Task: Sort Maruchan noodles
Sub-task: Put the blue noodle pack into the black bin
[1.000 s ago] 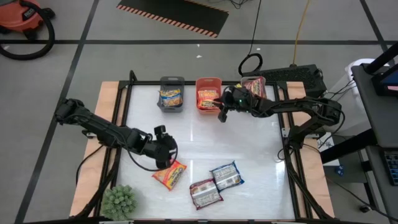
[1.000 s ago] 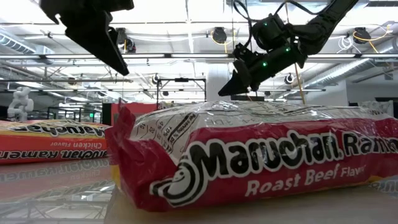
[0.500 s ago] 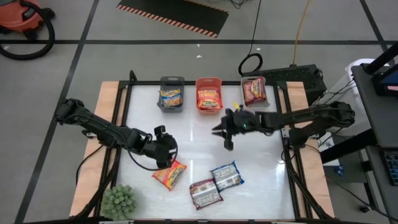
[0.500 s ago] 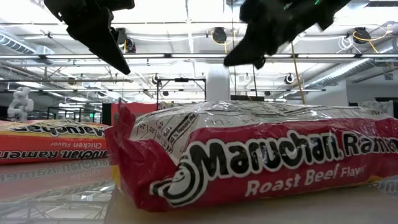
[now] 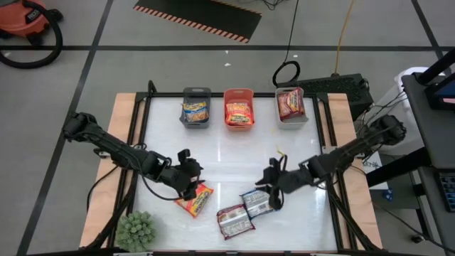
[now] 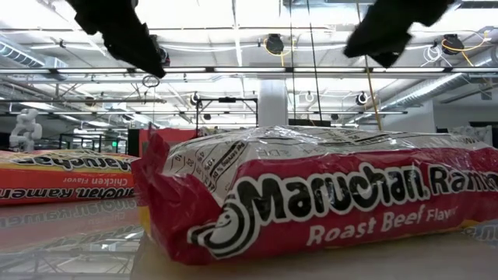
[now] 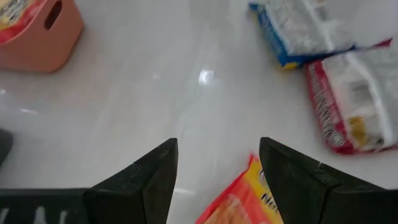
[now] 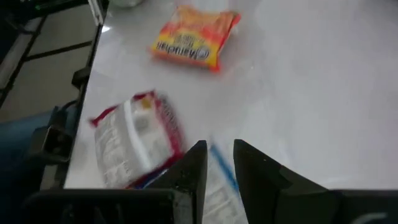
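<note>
Now, loose packets: three lie at the lower middle of the high view on the white table (image 5: 227, 160).
Left gripper (image 5: 190, 183): fingers spread wide over the upper edge of the orange packet (image 5: 194, 200), whose corner shows between them in the left wrist view.
Right gripper (image 5: 272, 190): fingers narrowly apart, empty, over the upper edge of the blue packet (image 5: 257, 202).
Red packet (image 5: 234, 220): touches the blue one, lower left of it.
Bins, top centre: grey bin (image 5: 195, 109), orange bin (image 5: 238, 108) and a third bin (image 5: 291, 105) each hold a packet.
</note>
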`<state>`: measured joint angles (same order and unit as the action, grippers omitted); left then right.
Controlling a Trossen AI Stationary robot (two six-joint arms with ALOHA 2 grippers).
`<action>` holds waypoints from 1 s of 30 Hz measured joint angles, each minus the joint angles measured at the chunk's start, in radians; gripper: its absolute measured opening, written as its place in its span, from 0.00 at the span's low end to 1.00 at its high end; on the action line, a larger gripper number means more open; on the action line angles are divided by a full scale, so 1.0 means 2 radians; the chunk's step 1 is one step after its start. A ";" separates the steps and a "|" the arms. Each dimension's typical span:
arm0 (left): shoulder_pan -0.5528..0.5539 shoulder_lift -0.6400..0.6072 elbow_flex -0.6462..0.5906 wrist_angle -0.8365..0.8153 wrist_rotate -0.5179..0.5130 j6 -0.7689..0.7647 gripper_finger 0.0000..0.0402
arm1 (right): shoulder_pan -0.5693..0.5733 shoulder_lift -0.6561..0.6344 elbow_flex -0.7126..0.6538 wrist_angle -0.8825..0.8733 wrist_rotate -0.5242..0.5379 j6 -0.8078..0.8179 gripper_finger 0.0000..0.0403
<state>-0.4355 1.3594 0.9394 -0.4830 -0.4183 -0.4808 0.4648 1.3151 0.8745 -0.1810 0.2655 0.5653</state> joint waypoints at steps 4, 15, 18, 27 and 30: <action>-0.003 0.000 0.000 0.007 -0.002 0.002 0.58 | 0.036 0.014 0.000 -0.021 -0.001 0.057 0.19; -0.005 0.000 0.000 0.018 -0.018 0.016 0.58 | 0.120 0.065 0.000 -0.035 0.013 0.170 0.19; -0.005 0.000 0.000 0.021 -0.019 0.033 0.58 | 0.148 0.086 0.000 -0.039 0.032 0.181 0.19; 0.018 0.000 0.000 0.050 -0.018 0.056 0.58 | 0.201 0.111 0.000 -0.066 0.066 0.274 0.19; 0.029 0.000 0.000 0.054 -0.018 0.056 0.58 | 0.210 0.114 -0.004 -0.087 0.079 0.297 0.21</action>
<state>-0.3769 1.3594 0.9394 -0.3742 -0.4549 -0.3679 0.8853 1.5422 0.8664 -0.3557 0.4234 1.1596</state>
